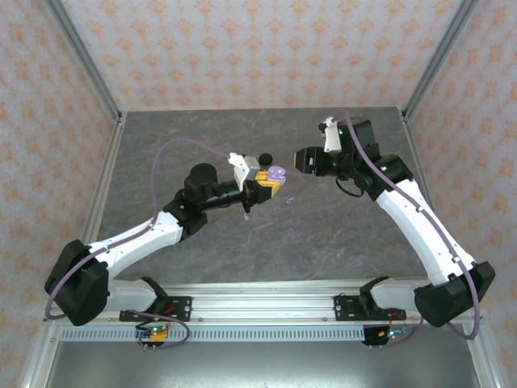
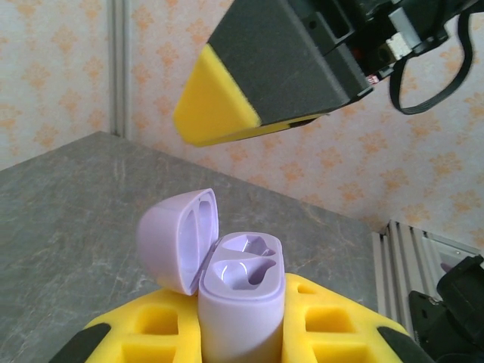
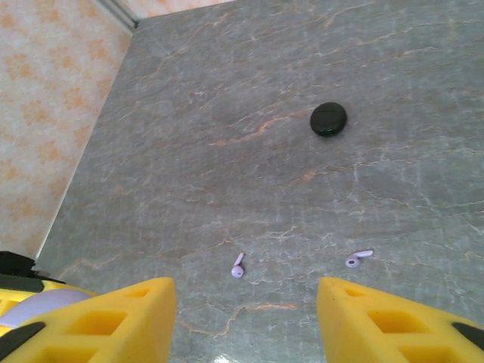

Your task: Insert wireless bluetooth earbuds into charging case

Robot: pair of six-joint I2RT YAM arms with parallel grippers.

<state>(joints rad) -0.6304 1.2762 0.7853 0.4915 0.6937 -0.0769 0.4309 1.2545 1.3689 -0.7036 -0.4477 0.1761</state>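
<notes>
The pale lilac charging case [image 2: 242, 302] stands upright between the yellow pads of my left gripper [image 2: 242, 336], which is shut on it. Its lid [image 2: 175, 238] hangs open to the left, and both sockets are bare. From above, the case [image 1: 277, 175] is held over the middle of the table in my left gripper [image 1: 275, 181]. Two lilac earbuds [image 3: 237, 266] [image 3: 358, 259] lie loose on the table, apart from each other. My right gripper [image 3: 246, 321] hovers open above them with nothing between its fingers [image 3: 393, 318]. From above, the right gripper [image 1: 299, 160] sits just right of the case.
A black round puck [image 3: 329, 119] lies on the grey stone table [image 3: 227, 113] beyond the earbuds. It also lies just behind the case, seen from above as the puck [image 1: 264, 158]. Metal frame posts [image 1: 89, 65] and patterned walls close in the table.
</notes>
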